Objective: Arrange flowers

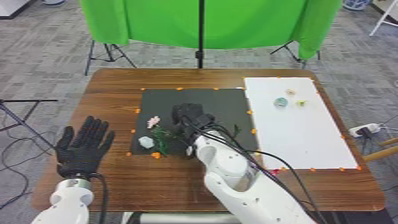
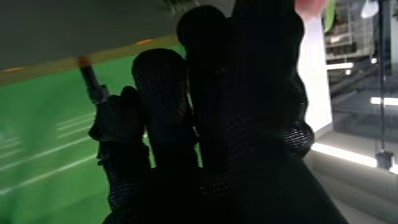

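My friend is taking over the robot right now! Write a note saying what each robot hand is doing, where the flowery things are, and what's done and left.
Left robot hand: open, on the left side.
Right robot hand: over the dark mat; I can't tell if it grips anything.
Dark mat: pink flower, greenery, whitish piece.
White sheet: three small pieces, far end.
Done: pink flower and greenery lie close together; I can't tell if they're joined.
Left: probably arranging the spread-out pieces.
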Robot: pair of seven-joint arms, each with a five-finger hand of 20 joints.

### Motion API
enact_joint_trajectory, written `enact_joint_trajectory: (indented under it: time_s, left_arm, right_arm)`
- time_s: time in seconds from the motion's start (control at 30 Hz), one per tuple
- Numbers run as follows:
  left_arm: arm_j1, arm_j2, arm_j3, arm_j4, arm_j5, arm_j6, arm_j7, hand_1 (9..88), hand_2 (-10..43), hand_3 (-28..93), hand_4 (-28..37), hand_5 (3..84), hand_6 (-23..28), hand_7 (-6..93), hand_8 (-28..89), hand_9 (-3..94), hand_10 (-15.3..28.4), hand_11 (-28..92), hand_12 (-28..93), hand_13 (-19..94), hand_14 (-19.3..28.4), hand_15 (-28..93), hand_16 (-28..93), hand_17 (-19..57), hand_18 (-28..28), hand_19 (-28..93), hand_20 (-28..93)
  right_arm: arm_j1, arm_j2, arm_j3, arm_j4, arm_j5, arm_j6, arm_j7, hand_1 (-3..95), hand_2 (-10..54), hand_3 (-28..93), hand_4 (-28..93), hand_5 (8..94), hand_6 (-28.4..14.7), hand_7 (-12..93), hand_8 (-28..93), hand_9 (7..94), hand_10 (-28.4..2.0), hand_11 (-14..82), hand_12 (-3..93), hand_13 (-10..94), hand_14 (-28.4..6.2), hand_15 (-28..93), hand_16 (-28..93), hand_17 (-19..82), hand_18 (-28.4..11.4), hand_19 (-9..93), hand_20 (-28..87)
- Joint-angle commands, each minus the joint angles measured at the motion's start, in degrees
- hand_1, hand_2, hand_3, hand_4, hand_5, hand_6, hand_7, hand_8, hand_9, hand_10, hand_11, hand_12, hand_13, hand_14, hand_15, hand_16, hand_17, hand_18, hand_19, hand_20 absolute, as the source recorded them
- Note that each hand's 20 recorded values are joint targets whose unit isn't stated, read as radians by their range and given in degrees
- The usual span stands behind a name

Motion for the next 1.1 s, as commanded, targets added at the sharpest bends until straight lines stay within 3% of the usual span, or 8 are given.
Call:
enact_joint_trajectory:
  time_s: [0.03, 0.1, 0.13, 0.17, 0.23, 0.57, 0.83, 1.1]
  left_arm:
    - [-0.47, -0.18, 0.53, 1.11, -0.3, 0.93, -0.96, 27.8, 14.1, 77, -28.3, 48.7, 11.0, 18.0, -10, 39.8, 16.3, 26, 11, 30, 16.1, 41, -8, -8.3, 14.3, 37, 13]
    - [-0.42, -0.32, 0.44, 1.03, -0.03, 0.87, -1.36, 27.7, 14.3, 77, -28.3, 48.7, 11.0, 18.0, -10, 39.8, 16.2, 26, 11, 30, 16.1, 41, -8, -8.3, 14.3, 37, 13]
    - [-0.12, -0.36, 0.33, 0.89, -0.07, 0.62, -1.35, 27.7, 14.3, 77, -28.3, 48.7, 11.0, 18.0, -10, 39.8, 16.2, 26, 11, 30, 16.1, 41, -8, -8.3, 14.3, 37, 13]
    - [-0.12, -0.52, 0.27, 0.86, 0.05, 0.61, -1.49, 27.7, 14.4, 77, -28.3, 48.7, 11.0, 18.0, -10, 39.8, 16.3, 26, 11, 30, 16.1, 41, -8, -8.3, 14.3, 37, 13]
    - [-0.52, -0.73, 0.37, 1.16, 0.23, 0.42, -1.66, 27.6, 14.5, 77, -28.3, 48.7, 11.0, 18.0, -10, 39.8, 16.1, 26, 11, 30, 16.1, 41, -8, -8.3, 14.3, 37, 13]
    - [3.2, -0.71, -1.17, -1.13, 0.82, -1.34, 0.67, 27.4, 14.6, 77, -28.3, 48.6, 11.0, 17.6, -10, 39.7, 16.2, 26, 11, 30, 16.2, 40, -8, -8.3, 14.3, 37, 13]
    - [5.22, -0.9, -2.08, -2.12, 0.63, -0.01, 2.12, 27.2, 14.7, 77, -28.3, 48.6, 10.9, 17.5, -10, 39.5, 16.1, 26, 11, 30, 16.1, 40, -8, -8.3, 14.3, 37, 13]
    - [4.64, -1.09, -1.19, -1.66, 0.54, 0.13, 1.85, 27.2, 14.8, 77, -28.3, 48.6, 10.9, 17.6, -10, 39.6, 16.0, 26, 11, 30, 16.1, 40, -8, -8.3, 14.2, 37, 13]
  right_arm:
    - [-0.15, -0.31, 1.16, -1.51, 2.51, 0.79, 0.05, 85.3, -9.5, -28, 35, 70.0, -1.0, 21, -8, 83.4, -11.1, 17.6, 32.2, 60, -14.0, 69, 27, 28, -24.7, 87, 52]
    - [-0.65, -0.08, 1.65, -2.55, 3.58, 0.38, 0.59, 82.8, -9.5, -28, 41, 70.0, -1.2, 20, -9, 82.5, -11.3, 18.6, 29.4, 60, -14.0, 69, 26, 28, -24.8, 87, 51]
    - [-0.98, 0.05, 2.02, -3.24, 4.23, 0.64, 0.84, 64.1, -9.5, 24, 6, 70.0, -1.2, 20, -10, 82.2, -11.8, 19.8, 26.3, 61, -14.0, 68, 26, 28, -24.9, 87, 52]
    - [-1.24, 0.2, 2.75, -3.86, 3.9, 1.01, 1.1, 53.8, -9.5, 51, -12, 69.7, -1.3, 19, -12, 81.2, -12.5, 22.0, 24.0, 60, -14.3, 68, 26, 28, -24.9, 86, 52]
    - [-1.43, 1.1, 4.96, -4.68, 3.83, 2.82, 1.22, 41.6, -9.5, 77, -27, 67.7, -2.3, 19, -13, 78.4, -14.3, 25.6, 21.5, 58, -15.2, 69, 26, 27, -25.1, 86, 51]
    - [-2.84, 13.06, 20.72, -5.72, 5.06, 1.05, 6.8, 38.8, -9.5, 81, -28, 59.8, -4.3, 18, -14, 59.8, -18.1, 19.5, 16.6, 48, -16.6, 63, 18, 26, -24.1, 86, 47]
    - [-4.39, 17.47, 27.24, -0.16, 7.38, -1.3, 6.98, 38.4, -9.5, 84, -28, 56.4, -4.4, 20, -15, 55.1, -18.4, 17.9, 15.6, 43, -16.2, 50, 12, 22, -22.6, 76, 39]
    - [-4.31, 17.13, 27.51, 4.42, 5.59, -3.8, 6.34, 39.7, -9.5, 85, -28, 51.5, -3.9, 21, -15, 49.1, -16.9, 15.8, 14.6, 41, -15.6, 46, 12, 22, -22.5, 77, 37]
